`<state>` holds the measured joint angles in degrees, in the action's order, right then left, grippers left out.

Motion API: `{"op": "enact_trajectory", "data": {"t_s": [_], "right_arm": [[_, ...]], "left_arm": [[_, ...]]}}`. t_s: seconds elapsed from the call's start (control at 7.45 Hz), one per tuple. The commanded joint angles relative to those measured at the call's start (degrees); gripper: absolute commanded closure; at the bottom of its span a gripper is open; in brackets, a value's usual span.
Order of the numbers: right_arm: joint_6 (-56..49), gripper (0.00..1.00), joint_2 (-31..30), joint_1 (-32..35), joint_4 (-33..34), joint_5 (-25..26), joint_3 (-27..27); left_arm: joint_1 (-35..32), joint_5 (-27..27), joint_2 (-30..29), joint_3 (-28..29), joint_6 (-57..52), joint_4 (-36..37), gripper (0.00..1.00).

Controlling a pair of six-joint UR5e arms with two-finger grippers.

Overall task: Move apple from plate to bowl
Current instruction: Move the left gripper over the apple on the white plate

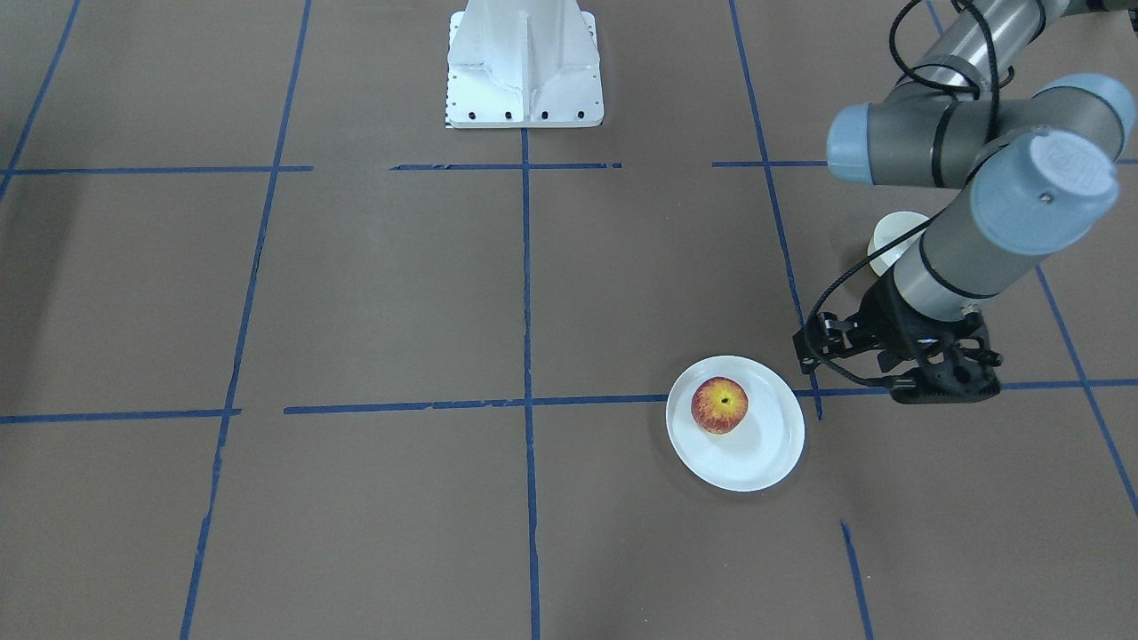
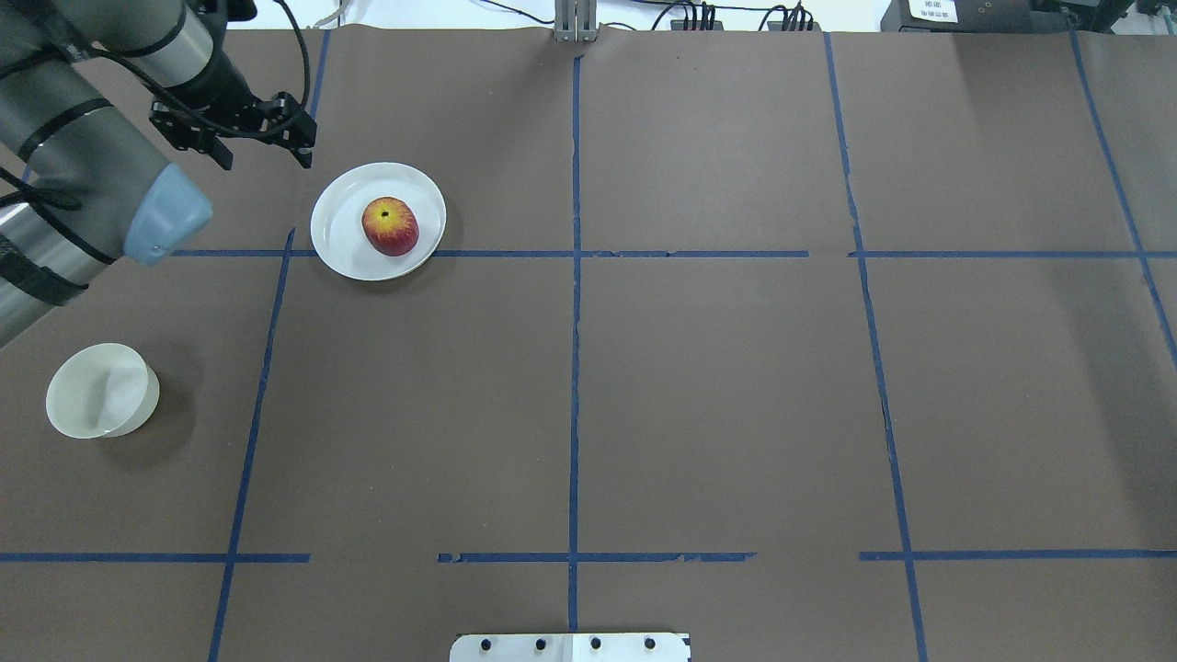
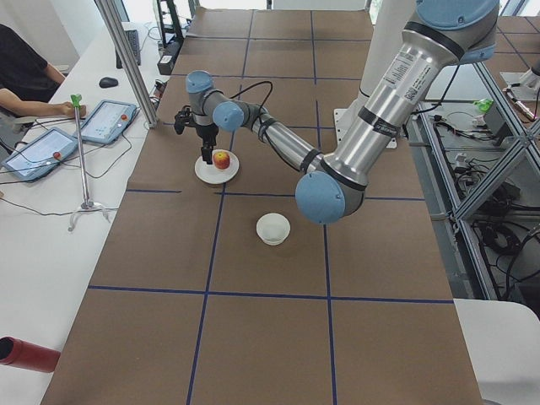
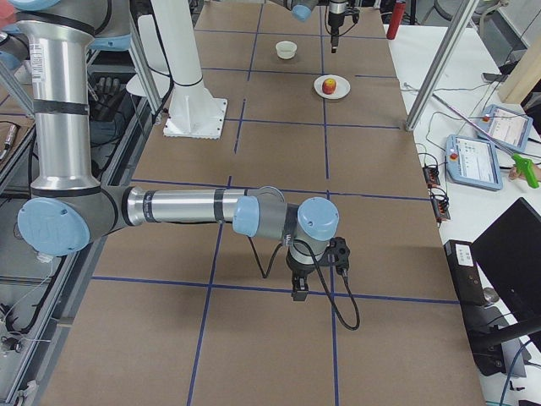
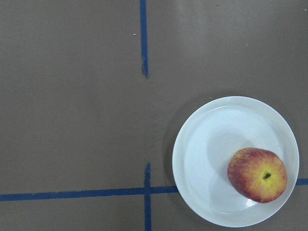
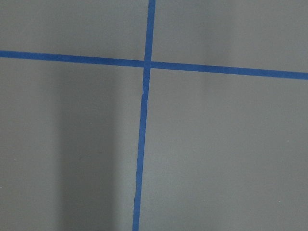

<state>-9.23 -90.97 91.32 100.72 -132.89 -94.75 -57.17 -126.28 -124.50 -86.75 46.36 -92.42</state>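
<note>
Brown paper-covered table, ruled into squares with blue tape. Close to the left edge, about halfway between the near and far edges: small deep white bowl, nothing in it. Toward the right edge, at much the same depth: right two-finger gripper, aimed down at bare paper and a tape cross. Cannot tell how far its jaws stand apart.

Farther out, toward the far left corner: flat round white plate. On it, off-centre, small round red-and-yellow apple, stem dimple up, well apart from the bowl.

Farthest, nearer that same corner: left two-finger gripper. Hangs just beside the plate's rim, not over the fruit, spread wide and gripping nothing.

Probably firm, smooth-skinned and light, and apt to roll on the slick plate. Best taken from above across the widest part, on opposite flanks.

Count: one apple, one plate, one bowl, two grippers.
</note>
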Motion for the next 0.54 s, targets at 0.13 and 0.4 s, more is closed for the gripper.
{"op": "enact_trajectory", "data": {"t_s": [0.13, 0.4], "right_arm": [[0.0, 0.00, 0.0, 0.0, 0.0, 0.0, 0.0], [0.0, 0.00, 0.0, 0.0, 0.0, 0.0, 0.0]], "left_arm": [[6.1, 1.8, -5.6, 8.6, 9.9, -5.2, 0.00], [7.3, 4.9, -7.6, 13.9, 12.6, -9.8, 0.00]]}}
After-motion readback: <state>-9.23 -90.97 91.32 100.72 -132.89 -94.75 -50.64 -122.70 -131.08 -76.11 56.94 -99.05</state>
